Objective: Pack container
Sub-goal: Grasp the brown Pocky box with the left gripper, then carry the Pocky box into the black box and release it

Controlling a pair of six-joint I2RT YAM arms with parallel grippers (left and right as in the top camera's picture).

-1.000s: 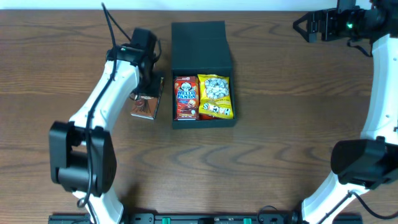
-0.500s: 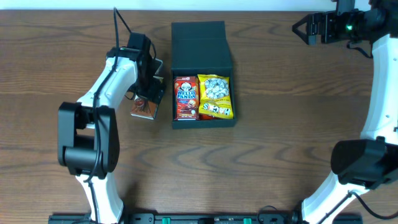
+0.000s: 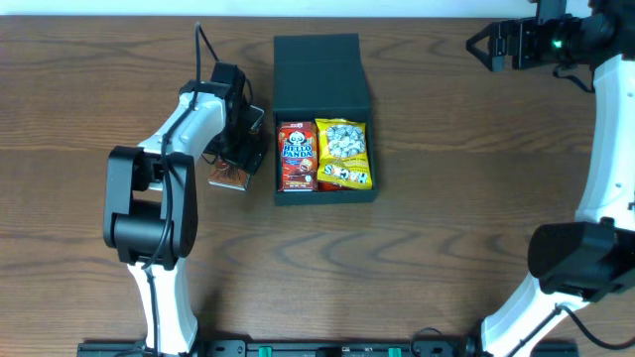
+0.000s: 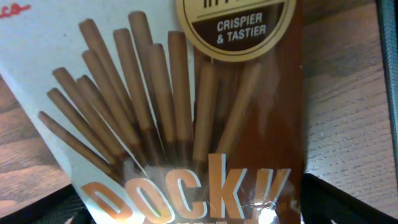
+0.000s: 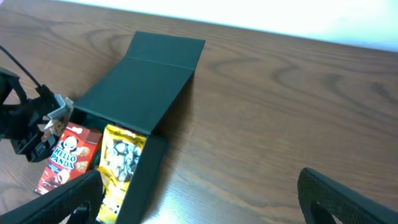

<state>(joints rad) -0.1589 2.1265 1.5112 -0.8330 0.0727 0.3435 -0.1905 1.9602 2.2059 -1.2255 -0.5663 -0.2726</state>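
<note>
The container is a dark square box, open, with its flap lid lying flat behind it; it also shows in the right wrist view. Inside lie a red Hello Panda box and a yellow snack packet. A brown Pocky packet lies on the table just left of the container and fills the left wrist view. My left gripper is low over it, open, a finger on each side of the packet. My right gripper is open and empty, far back right.
The wooden table carries nothing else in view. The container's left wall stands close to the right of the Pocky packet and my left gripper.
My left arm has swung its wrist round toward the container and come lower over the Pocky packet, which has not moved. The right arm has not moved.
</note>
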